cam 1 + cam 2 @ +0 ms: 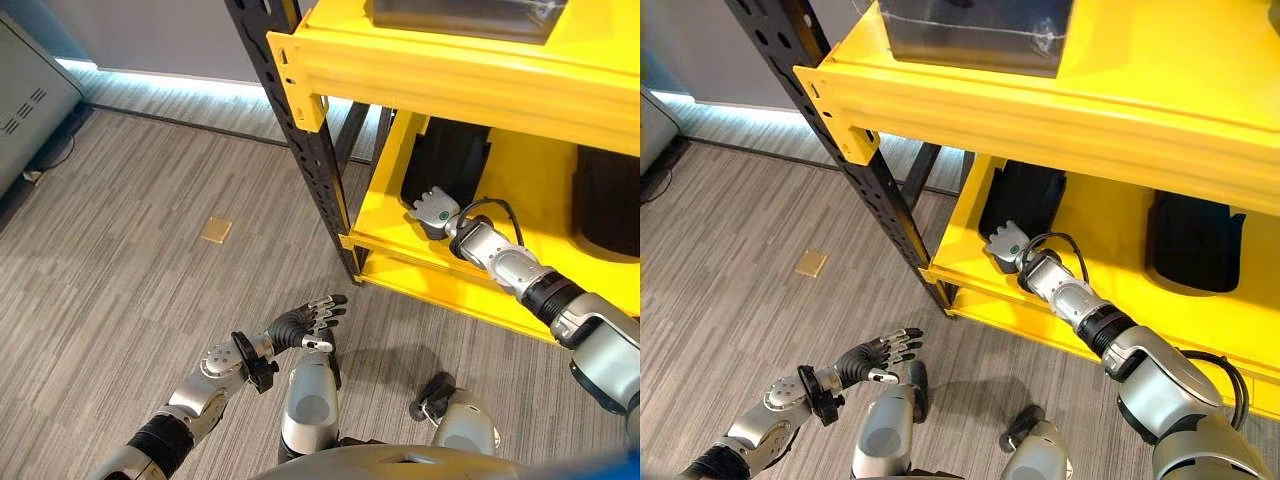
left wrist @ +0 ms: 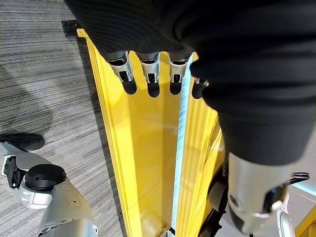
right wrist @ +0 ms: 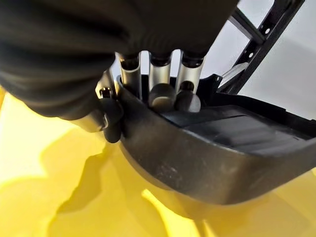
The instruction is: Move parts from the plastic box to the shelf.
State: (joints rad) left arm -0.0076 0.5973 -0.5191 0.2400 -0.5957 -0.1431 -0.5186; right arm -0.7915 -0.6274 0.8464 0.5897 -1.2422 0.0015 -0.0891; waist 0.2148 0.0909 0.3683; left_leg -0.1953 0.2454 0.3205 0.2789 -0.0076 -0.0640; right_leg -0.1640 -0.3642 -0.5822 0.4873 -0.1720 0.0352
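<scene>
My right hand (image 1: 437,210) reaches into the lower level of the yellow shelf (image 1: 385,225) and is shut on a black moulded part (image 1: 1025,195) standing at the shelf's left end. In the right wrist view its fingers (image 3: 160,79) hook over the black part's (image 3: 207,153) rim, with the thumb pressed on the outside. A second black part (image 1: 1195,240) stands further right on the same level. A clear plastic box (image 1: 975,35) rests on the upper level. My left hand (image 1: 305,322) hangs open above the floor in front of the shelf, its straight fingers (image 2: 148,74) holding nothing.
The shelf's black perforated upright (image 1: 310,150) rises between the two hands. A small brown square plate (image 1: 216,230) lies in the grey striped floor to the left. A grey cabinet (image 1: 25,100) stands at the far left.
</scene>
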